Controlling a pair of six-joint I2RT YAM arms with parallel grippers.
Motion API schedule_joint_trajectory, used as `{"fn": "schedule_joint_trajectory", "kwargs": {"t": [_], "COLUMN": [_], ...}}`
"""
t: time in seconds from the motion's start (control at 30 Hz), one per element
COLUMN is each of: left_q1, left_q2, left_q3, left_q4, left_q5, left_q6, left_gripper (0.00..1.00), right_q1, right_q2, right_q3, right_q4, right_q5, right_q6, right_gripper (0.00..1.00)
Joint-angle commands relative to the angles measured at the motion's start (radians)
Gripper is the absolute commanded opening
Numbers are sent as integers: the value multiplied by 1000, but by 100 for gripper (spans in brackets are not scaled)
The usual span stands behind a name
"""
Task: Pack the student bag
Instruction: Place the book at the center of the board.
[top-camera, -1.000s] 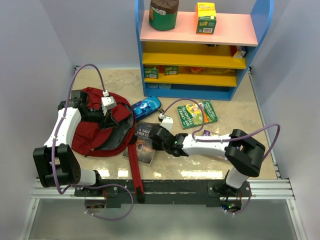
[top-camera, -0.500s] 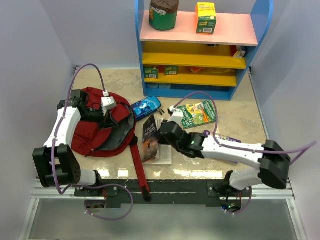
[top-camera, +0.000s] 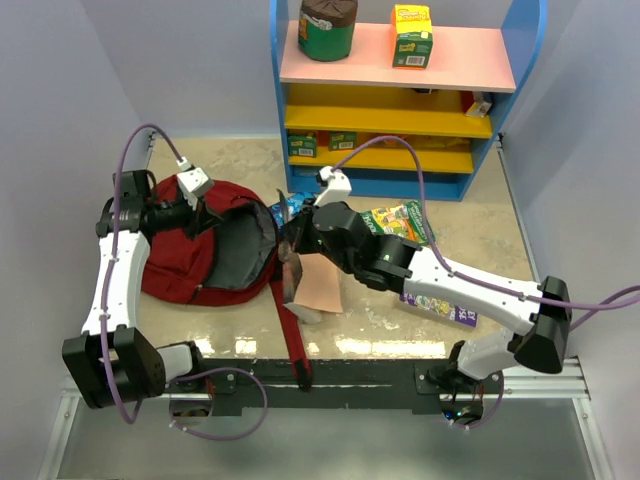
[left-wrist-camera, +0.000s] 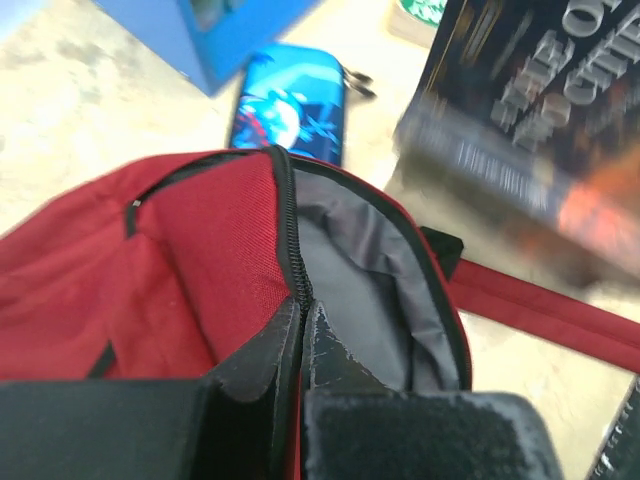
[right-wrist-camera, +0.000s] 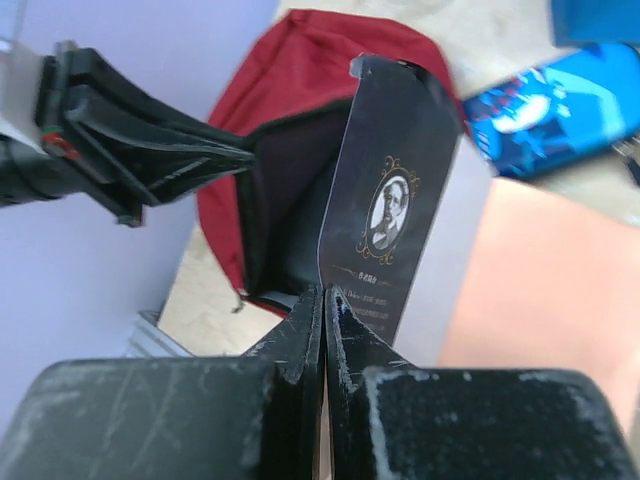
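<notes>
The dark red student bag (top-camera: 175, 265) lies at the left of the table with its grey-lined mouth (top-camera: 240, 250) held open. My left gripper (top-camera: 205, 210) is shut on the bag's zipper edge (left-wrist-camera: 292, 250). My right gripper (top-camera: 292, 243) is shut on the cover of a dark paperback book (right-wrist-camera: 395, 215) and holds it in the air, its pages hanging open, just right of the bag's mouth. The book also shows blurred in the left wrist view (left-wrist-camera: 540, 110). The bag's opening shows in the right wrist view (right-wrist-camera: 285, 200), with my left gripper (right-wrist-camera: 235, 152) on its rim.
A blue pencil case (top-camera: 290, 208) lies behind the book, also in the left wrist view (left-wrist-camera: 290, 105). A red strap (top-camera: 290, 335) runs toward the front edge. A green Treehouse book and a purple booklet (top-camera: 440, 305) lie on the right. A blue shelf unit (top-camera: 400, 100) stands behind.
My right gripper lifted the book off the table and carried it left and back to the bag's mouth. My left gripper pulled the bag's rim up and back, opening it wider.
</notes>
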Motion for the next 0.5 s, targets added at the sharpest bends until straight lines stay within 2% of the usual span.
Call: {"fn": "schedule_joint_trajectory", "kwargs": {"t": [0.0,0.23,0.4,0.47], "left_q1": [11,11,14,19], "left_q2": [-39,-30,-12,-10], "left_q3": [-29,-62,-47,-45], "left_q4": [139,61,-31,-42], "left_q5": [34,73,78,90], "left_q6": [-128,-54,38,58], "left_gripper": [0,0,0,0], "right_q1": [11,12,-5,-29], "right_q2": [62,260,307,317], "right_q3": [191,439,336,218], "right_q4": [112,72,137,189], "right_q5": [-63,-101,-169,-198], "right_q6": [-62,-113,-65,-28], "right_gripper": [0,0,0,0]}}
